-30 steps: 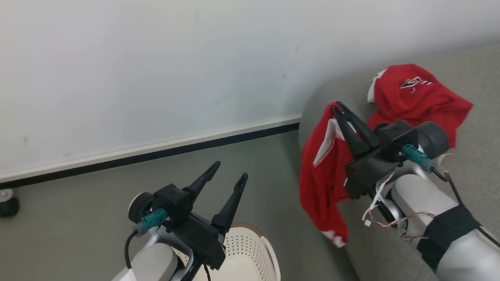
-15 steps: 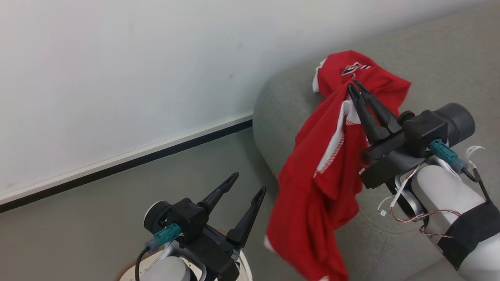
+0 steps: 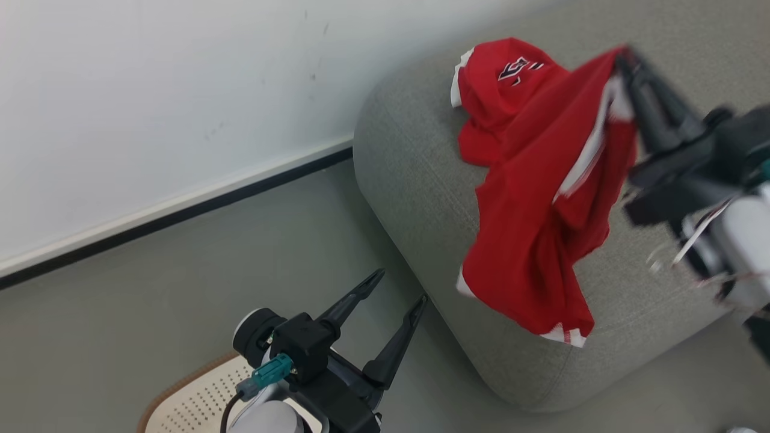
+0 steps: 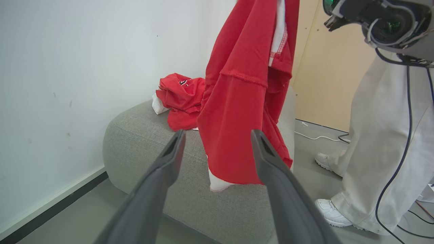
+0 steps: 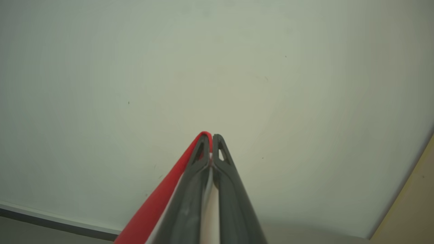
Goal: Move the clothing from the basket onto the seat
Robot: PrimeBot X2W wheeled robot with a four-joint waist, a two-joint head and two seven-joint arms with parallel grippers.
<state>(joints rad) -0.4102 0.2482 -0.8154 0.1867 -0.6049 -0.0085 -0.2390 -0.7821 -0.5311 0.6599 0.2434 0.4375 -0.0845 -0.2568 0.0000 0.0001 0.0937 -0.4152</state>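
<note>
Swinging further over the sofa [image 3: 415,168], right gripper [image 3: 625,60] pinching red garment [image 3: 541,240], which hangs below it; left gripper [image 3: 401,285] spread, empty. Release likely next.

White wall [image 3: 150,90], person's legs [image 4: 379,135]

The right hand [image 5: 211,137] has its two dark fingers pressed together on a fold of red clothing [image 5: 157,201], which trails down the hand's left side (a white strip shows between the fingers). Behind the hand stands a pale wall [image 5: 217,67], with a dark skirting strip [image 5: 51,222] to the hand's lower left and a tan panel [image 5: 415,203] to its lower right.
</note>
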